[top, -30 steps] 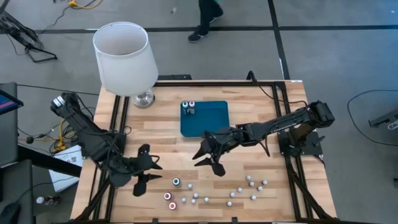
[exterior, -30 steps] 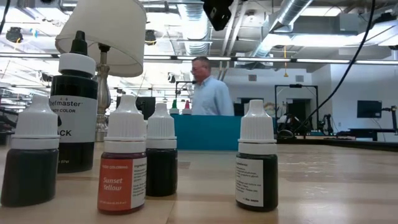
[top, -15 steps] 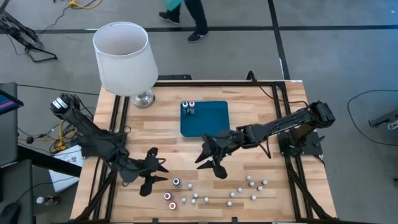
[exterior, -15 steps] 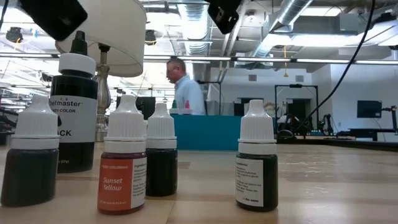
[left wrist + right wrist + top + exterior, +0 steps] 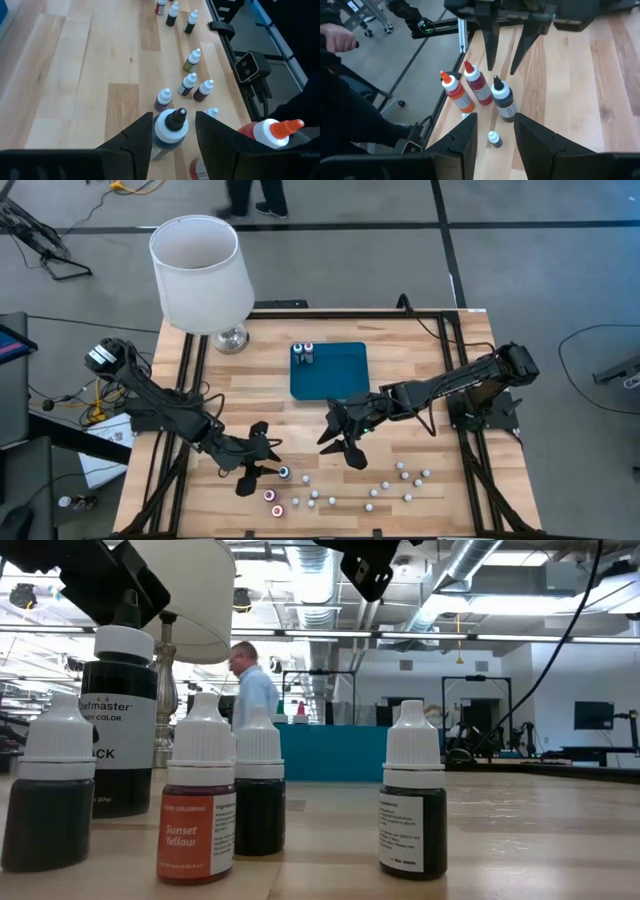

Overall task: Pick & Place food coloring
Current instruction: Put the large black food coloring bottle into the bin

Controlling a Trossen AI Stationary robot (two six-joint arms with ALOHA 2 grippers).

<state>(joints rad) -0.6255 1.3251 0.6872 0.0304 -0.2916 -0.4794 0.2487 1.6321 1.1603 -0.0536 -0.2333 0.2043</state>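
Observation:
The food coloring bottles stand upright on the wooden table near its front edge: several small white-capped ones [image 5: 385,485] and three larger ones, black-tipped [image 5: 171,127], red [image 5: 477,82] and orange-tipped [image 5: 455,92]. Two more bottles [image 5: 303,352] stand at the far left corner of the teal tray [image 5: 335,375]. My left gripper [image 5: 174,115] is open and low, with a finger on either side of the black-tipped bottle [image 5: 284,472]; I cannot tell whether it touches. My right gripper [image 5: 345,442] hangs open above the table just in front of the tray, with nothing between its fingers.
A white lamp [image 5: 200,275] stands at the table's far left corner. In the low view, dropper bottles [image 5: 200,800] and a black Chefmaster bottle [image 5: 120,710] stand close by. A person [image 5: 255,690] walks in the room behind. Bare wood lies left of the tray.
My left gripper has come down and gone toward the table's right and near edge, up to the black-tipped bottle, its fingers still apart. The person behind the table has walked left.

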